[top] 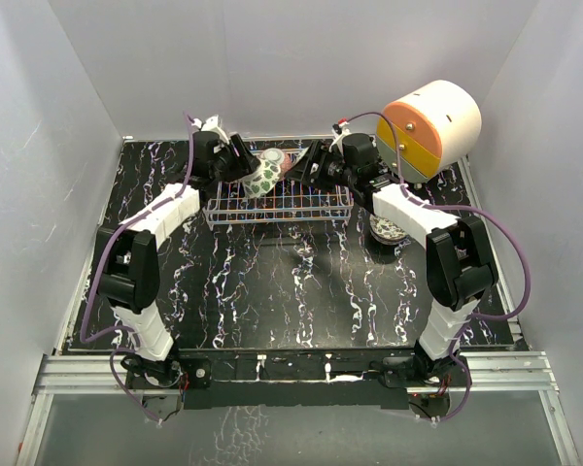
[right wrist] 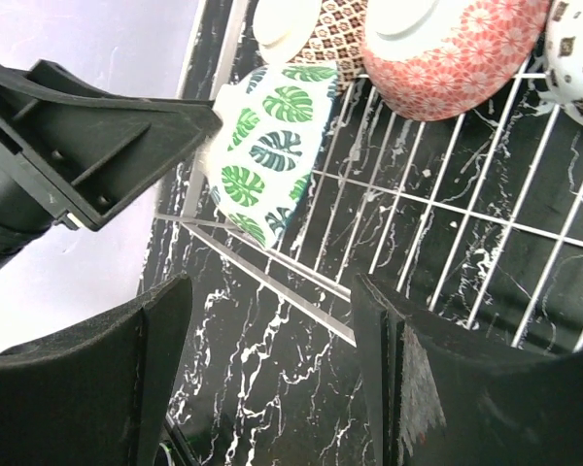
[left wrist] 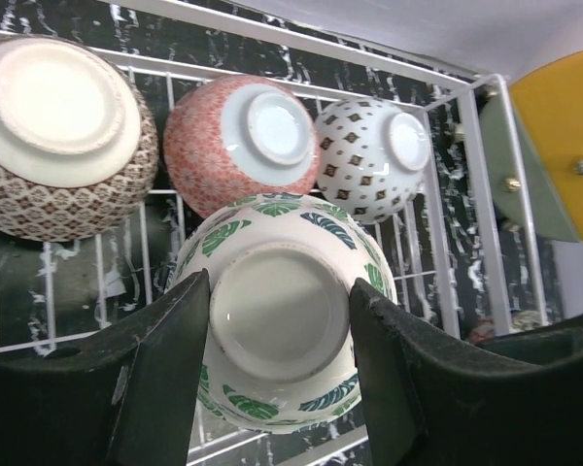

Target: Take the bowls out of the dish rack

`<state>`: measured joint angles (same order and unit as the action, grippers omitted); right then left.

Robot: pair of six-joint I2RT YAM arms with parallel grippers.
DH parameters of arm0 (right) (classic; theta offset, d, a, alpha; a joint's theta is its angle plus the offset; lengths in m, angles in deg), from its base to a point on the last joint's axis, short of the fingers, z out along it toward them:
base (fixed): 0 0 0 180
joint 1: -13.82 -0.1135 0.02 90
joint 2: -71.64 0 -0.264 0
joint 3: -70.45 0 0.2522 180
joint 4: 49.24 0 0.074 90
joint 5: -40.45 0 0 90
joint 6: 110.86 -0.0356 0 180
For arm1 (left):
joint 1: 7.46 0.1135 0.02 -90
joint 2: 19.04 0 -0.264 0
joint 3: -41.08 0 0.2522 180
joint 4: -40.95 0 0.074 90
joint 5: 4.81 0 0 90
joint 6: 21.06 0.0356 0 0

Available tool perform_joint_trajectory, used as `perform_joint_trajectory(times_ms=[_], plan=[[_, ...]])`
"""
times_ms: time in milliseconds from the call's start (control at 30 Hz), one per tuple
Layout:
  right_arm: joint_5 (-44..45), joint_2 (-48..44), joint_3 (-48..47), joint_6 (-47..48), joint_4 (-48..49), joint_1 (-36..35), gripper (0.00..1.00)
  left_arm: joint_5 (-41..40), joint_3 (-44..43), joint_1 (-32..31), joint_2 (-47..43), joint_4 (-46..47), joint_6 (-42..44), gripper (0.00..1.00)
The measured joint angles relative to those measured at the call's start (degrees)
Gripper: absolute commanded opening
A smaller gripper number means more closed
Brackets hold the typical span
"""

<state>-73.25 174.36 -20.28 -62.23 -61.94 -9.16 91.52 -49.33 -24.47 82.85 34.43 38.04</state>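
Our left gripper [left wrist: 279, 287] clamps the leaf-patterned bowl [left wrist: 272, 335]; the right wrist view alone shows our right gripper [right wrist: 272, 287] parted, empty, the bowl just ahead.

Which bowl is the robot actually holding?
The green-leaf bowl, between the left gripper's fingers; three other bowls rest in the rack.

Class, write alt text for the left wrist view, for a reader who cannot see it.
The left hand grips a green-leaf bowl, base toward the camera, over the wire rack. Three more bowls lie behind it: brown, pink-red and white.
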Motion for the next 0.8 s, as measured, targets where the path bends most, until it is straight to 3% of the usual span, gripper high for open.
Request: perform_joint_trajectory(times_ms=[400,800], plan=[[-3.56,0.00,0.90,-4.48,7.61,0.00,0.67,10.49,4.39,0.59,-0.33,9.14,-11.47,0.08],[-3.96,0.13,1.75,-6.40,10.75,0.00,0.67,12.90,9.25,2.29,-0.44,16.57,-19.54,0.08]])
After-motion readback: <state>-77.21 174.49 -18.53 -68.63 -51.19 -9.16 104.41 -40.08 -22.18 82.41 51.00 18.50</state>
